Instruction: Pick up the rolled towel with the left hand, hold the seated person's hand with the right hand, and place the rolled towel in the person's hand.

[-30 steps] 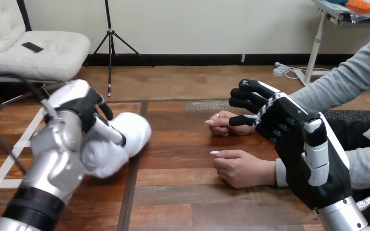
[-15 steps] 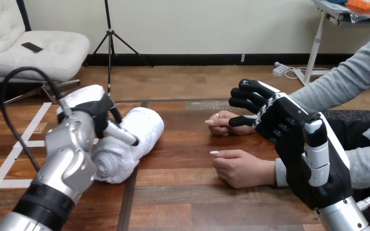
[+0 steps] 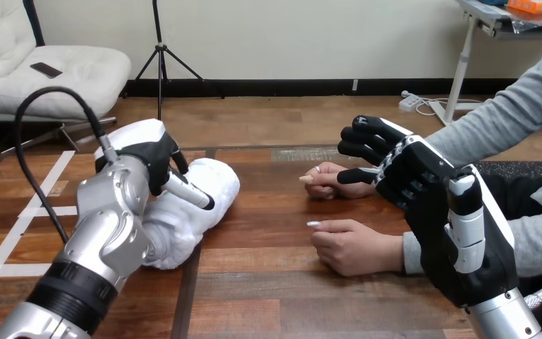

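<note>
The white rolled towel (image 3: 201, 201) lies on the wooden table (image 3: 275, 282) at left of centre. My left hand (image 3: 148, 152) sits on its far end, thumb laid across the top and fingers curled over the far side. The person's two hands rest on the table at right: the far one (image 3: 333, 181) loosely closed, the near one (image 3: 353, 247) curled palm down. My right hand (image 3: 413, 173) hovers open just right of the far hand, its fingers spread above that hand's wrist and apart from it.
The person's grey sleeves (image 3: 508, 120) come in from the right edge. A dark seam (image 3: 192, 282) runs down the table left of centre. Bare wood lies between the towel and the person's hands.
My left arm has moved only a little to the right, and the towel still lies left of the table's middle. My right hand and the person's hands have barely moved.
</note>
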`<state>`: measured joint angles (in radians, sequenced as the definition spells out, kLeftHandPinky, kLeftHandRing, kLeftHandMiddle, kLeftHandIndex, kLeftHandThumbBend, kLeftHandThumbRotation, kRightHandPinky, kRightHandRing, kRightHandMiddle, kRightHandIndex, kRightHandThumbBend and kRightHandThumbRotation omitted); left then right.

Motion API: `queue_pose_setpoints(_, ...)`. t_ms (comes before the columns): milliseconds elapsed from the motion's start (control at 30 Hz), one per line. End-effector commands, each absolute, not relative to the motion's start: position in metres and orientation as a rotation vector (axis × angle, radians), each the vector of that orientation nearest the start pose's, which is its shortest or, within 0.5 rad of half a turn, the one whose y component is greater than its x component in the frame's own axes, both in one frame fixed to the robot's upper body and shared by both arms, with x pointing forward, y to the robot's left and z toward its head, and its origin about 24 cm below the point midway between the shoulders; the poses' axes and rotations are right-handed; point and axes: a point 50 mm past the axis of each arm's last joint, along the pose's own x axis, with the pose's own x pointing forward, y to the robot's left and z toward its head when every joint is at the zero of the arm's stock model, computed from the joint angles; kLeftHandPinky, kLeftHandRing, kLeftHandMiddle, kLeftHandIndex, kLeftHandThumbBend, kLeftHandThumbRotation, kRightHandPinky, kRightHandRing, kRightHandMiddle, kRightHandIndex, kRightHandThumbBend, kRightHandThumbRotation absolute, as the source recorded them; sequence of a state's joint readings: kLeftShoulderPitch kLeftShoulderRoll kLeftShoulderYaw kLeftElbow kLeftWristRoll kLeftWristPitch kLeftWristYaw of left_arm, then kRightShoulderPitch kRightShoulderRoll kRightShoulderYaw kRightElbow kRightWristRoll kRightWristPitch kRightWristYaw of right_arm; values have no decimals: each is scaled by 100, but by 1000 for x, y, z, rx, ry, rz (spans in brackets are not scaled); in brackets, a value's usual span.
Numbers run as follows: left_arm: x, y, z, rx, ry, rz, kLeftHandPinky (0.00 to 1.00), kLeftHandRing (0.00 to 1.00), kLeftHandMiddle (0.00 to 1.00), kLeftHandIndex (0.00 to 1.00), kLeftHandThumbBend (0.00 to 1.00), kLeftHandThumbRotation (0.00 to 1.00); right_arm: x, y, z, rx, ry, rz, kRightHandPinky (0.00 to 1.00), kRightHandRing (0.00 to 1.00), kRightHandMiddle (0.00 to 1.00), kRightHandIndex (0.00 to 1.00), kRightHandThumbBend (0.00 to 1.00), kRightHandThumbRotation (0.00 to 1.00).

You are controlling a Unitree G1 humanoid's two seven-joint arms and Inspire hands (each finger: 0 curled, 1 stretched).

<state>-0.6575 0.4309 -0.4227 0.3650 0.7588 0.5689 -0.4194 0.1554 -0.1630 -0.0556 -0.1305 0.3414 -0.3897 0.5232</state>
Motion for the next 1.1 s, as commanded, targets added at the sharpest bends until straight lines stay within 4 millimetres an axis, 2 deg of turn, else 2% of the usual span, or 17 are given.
queue_pose_setpoints(0, 367, 167, 130, 1367, 348, -165, 43, 59, 66, 71, 80, 34, 215, -180, 95, 33, -494, 400, 71, 84, 83, 82, 77, 100)
queue_pose_setpoints(400, 367, 166, 125, 1470, 399, -189, 48, 65, 72, 74, 85, 47, 215, -180, 95, 31, -495, 404, 71, 83, 83, 81, 77, 100)
queue_pose_setpoints(467, 367, 166, 125, 1492, 406, -186, 46, 63, 71, 74, 88, 52, 215, -180, 95, 31, -493, 405, 71, 84, 83, 82, 77, 100)
queue_pose_setpoints(700, 367, 165, 120, 1544, 412, -163, 37, 54, 63, 71, 92, 56, 215, -180, 95, 31, -493, 406, 72, 84, 84, 82, 77, 100)
queue_pose_setpoints(967, 366, 163, 116, 1568, 423, -130, 28, 45, 59, 69, 94, 60, 215, -180, 95, 35, -494, 408, 72, 84, 84, 82, 76, 100)
queue_pose_setpoints(1067, 366, 162, 114, 1595, 427, -110, 29, 46, 60, 70, 94, 63, 215, -180, 95, 33, -493, 405, 72, 84, 84, 82, 77, 100)
